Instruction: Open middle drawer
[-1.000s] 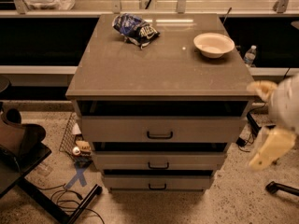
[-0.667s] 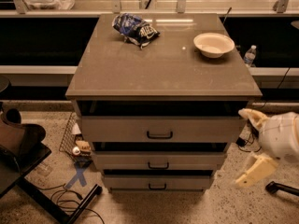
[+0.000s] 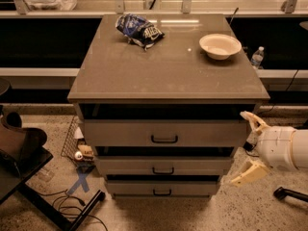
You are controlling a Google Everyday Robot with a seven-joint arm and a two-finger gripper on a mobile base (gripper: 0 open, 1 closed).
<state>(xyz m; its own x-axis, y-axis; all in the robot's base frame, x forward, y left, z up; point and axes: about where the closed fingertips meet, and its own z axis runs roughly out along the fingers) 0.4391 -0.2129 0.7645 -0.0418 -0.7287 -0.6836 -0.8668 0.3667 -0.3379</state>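
The middle drawer (image 3: 192, 166) is the medium-height grey-beige front between two others in the cabinet, with a small black loop handle (image 3: 163, 170). It looks pushed in, with a dark gap above it. My gripper (image 3: 248, 147) is at the right of the cabinet, level with the top and middle drawers, just off the cabinet's right edge. Its two pale fingers are spread apart, one above the other, and hold nothing. It does not touch the handle.
The taller top drawer (image 3: 120, 133) and slim bottom drawer (image 3: 125, 188) are shut. A chip bag (image 3: 139, 30) and a white bowl (image 3: 220, 45) sit on the cabinet top (image 3: 163, 71). A black chair base (image 3: 57, 211) and clutter (image 3: 83, 152) lie at the left. A water bottle (image 3: 257, 57) stands behind at the right.
My gripper has moved down beside the cabinet's right side and a little nearer to it. The drawers have not moved.
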